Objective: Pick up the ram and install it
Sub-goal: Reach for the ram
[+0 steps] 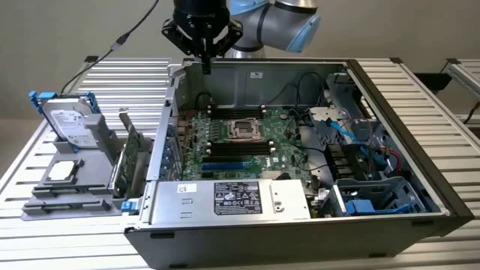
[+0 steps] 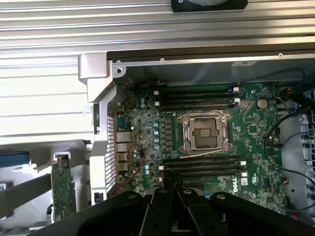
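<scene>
My gripper (image 1: 204, 55) hangs above the back wall of the open computer case (image 1: 405, 140), over its corner on the exterior view's left. The fingers are shut on nothing, their thin dark tips pointing straight down. In the wrist view the gripper (image 2: 173, 191) is pressed together over the motherboard (image 2: 147, 142). Black memory slots (image 2: 204, 164) lie right ahead of the fingertips, with a second bank (image 2: 197, 96) beyond the CPU socket (image 2: 205, 132). In the exterior view these slots (image 1: 240, 147) look unfilled.
A grey holder (image 1: 71, 194) on the exterior view's left carries a silver hard drive with blue rails (image 1: 71, 121) and a green expansion card (image 1: 134, 152). The power supply (image 1: 232, 199) fills the case's front. Cables and blue drive bays (image 1: 367, 197) crowd the right side.
</scene>
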{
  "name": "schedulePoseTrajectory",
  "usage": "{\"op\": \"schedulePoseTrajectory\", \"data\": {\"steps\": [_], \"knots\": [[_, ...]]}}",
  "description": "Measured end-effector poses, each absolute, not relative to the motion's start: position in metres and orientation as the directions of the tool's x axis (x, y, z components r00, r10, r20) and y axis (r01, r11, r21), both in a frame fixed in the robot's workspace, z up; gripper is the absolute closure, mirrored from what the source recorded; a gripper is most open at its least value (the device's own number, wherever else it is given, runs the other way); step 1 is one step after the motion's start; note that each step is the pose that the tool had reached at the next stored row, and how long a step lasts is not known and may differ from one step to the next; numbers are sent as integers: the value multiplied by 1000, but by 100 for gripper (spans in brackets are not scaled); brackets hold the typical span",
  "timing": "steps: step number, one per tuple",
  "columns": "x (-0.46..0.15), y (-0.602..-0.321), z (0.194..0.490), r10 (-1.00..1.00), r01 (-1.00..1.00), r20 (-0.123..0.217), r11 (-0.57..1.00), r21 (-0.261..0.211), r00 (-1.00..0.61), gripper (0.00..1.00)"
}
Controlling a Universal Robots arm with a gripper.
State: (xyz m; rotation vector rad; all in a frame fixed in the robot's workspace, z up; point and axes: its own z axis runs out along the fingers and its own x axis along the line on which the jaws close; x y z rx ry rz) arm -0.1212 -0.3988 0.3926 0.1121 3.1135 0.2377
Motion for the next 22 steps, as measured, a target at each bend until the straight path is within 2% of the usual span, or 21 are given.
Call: {"op": "schedulePoseTrajectory", "data": {"steps": [13,22], "knots": [[-121,-399,393,73,70,-10,983,169,-997,89],[-160,-399,391,73,70,-9,983,169,-997,89]]}}
